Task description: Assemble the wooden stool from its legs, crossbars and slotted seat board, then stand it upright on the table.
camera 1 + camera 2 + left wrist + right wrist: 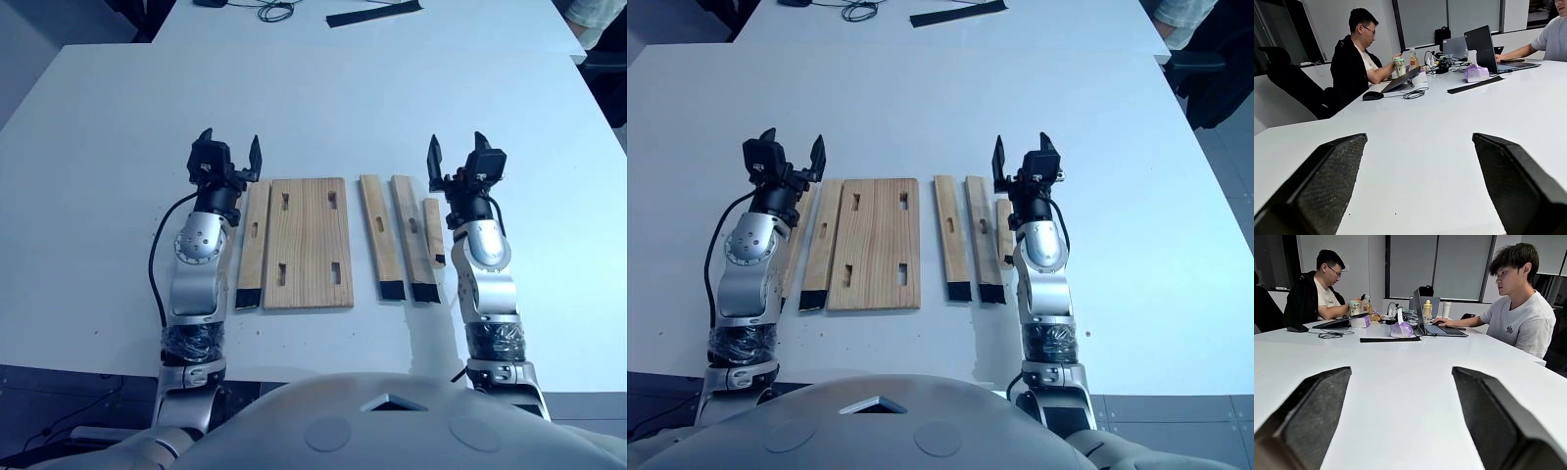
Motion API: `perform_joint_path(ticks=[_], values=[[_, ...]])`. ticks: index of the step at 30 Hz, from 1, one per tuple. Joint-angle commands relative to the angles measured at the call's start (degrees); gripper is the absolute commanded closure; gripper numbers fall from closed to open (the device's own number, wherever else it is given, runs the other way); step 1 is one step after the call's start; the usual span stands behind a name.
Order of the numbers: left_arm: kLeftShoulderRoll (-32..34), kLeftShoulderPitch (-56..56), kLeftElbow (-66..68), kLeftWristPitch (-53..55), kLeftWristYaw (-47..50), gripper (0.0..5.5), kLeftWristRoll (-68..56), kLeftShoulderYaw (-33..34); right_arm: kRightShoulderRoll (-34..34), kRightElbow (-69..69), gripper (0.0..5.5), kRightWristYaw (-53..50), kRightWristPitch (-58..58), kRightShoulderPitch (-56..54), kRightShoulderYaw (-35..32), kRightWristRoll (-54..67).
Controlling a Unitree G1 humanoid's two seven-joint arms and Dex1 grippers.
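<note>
On the table [323, 98], near its front edge, every stool part lies flat and loose: seat board [309, 243] in the middle, two planks just beside its left side, two planks [380, 235] and a short crossbar [433, 231] to its right. Nothing is joined, so assembly is judged not yet begun. Left gripper [231, 145] and right gripper [457, 142] flank the row, empty, fingers apart, with ample bare tabletop beyond for working.
</note>
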Motion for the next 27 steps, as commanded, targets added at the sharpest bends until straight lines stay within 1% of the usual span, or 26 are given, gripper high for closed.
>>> perform_joint_path(ticks=[1, 27], values=[[0.4, -0.3, -0.1, 0.9, -0.1, 1.52, -0.2, 0.1, 0.2, 0.4, 1.70, -0.2, -0.3, -0.6, 0.2, -0.2], [0.2, 1.1, -2.6, 3.1, -0.7, 1.52, -0.8, 0.0, 0.2, -0.2, 1.70, -0.6, 1.0, -0.2, 0.3, 0.0]])
